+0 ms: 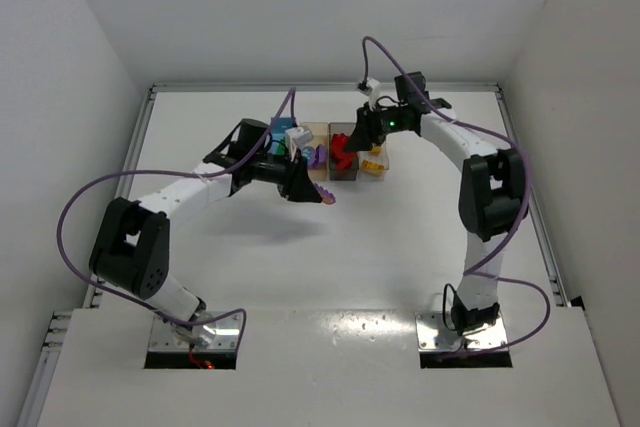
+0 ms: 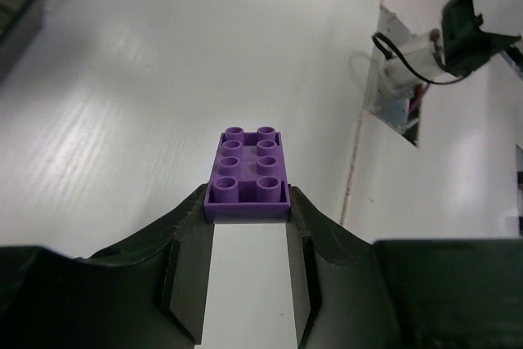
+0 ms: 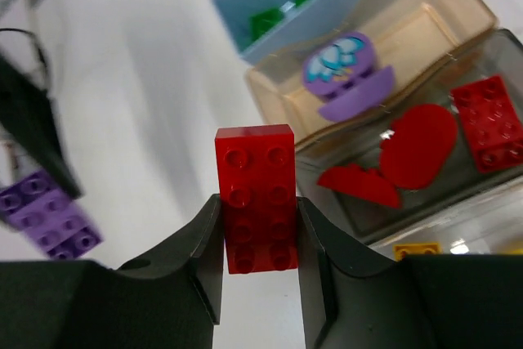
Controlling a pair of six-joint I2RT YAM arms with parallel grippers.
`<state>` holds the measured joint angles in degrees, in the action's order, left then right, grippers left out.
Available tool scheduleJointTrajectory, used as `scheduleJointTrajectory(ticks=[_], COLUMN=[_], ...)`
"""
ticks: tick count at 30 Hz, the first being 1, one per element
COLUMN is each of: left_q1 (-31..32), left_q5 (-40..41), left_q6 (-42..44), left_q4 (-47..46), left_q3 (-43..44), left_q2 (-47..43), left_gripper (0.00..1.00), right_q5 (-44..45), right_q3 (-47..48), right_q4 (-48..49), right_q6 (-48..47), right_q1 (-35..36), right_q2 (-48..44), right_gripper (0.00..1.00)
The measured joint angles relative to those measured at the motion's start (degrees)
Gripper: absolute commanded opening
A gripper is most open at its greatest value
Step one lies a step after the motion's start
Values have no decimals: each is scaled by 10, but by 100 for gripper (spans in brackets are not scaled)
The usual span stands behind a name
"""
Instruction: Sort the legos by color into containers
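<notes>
Sorting looks nearly finished: four bins stand in a row by the middle of the far edge of the worktop point(image 1: 400, 247), and each holds a single colour, with green pieces point(image 3: 282, 15) in the blue bin point(image 3: 253, 38), a purple piece point(image 3: 350, 79) in the tan bin point(image 3: 282, 116), red pieces point(image 3: 417, 149) in the dark grey bin point(image 3: 466, 173) and yellow pieces point(image 3: 417, 248) in the clear bin point(image 3: 482, 226). Only two bricks seem left, both in the air. The left gripper point(image 2: 248, 212) is clamped on the sides of a purple brick point(image 2: 248, 171), held over bare worktop just on the near side of the tan bin, which I judge to be its target. The right gripper point(image 3: 257, 226) is clamped on the long sides of a red brick point(image 3: 254, 177), close to the dark grey bin. The top view shows no other loose brick. No brand or writing can be read; the purple piece carries a pale printed pattern without letters, and the studs are too blurred to show a logo
</notes>
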<state>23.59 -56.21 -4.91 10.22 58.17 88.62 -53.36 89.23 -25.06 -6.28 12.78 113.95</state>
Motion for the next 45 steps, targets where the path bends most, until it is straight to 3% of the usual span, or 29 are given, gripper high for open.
scheduleJointTrajectory(ticks=[4,6,11,12,15,17,24,31,40,45], left_q1=[-11,-17,-35,-39,-42,-42,-42,-42,-38,-38], left_q5=[44,63,120,134,181,205,306,386,407,390], left_q6=[0,0,-2,-2,-4,-7,-20,-25,-38,-48], left_q4=[-2,-5,-12,-15,-19,-22,-30,-29,-42,-64], left_q3=[26,37,57,61,84,108,187,255,287,229], left_q2=[0,0,0,2,17,38,137,225,253,192], left_gripper=[12,12,12,12,12,13,22,55,60,62], right_q5=[85,124,189,195,211,218,224,237,260,281], right_q3=[19,29,43,44,49,51,52,4,-63,-101], right_q4=[11,17,28,29,32,33,36,37,36,22], right_q6=[16,24,38,41,47,49,48,42,4,-21], right_q1=[19,28,31,31,31,32,39,39,34,23], right_q2=[28,41,64,67,73,75,75,-2,-98,-123], right_gripper=[0,5,44,62,80,86,88,89,91,93])
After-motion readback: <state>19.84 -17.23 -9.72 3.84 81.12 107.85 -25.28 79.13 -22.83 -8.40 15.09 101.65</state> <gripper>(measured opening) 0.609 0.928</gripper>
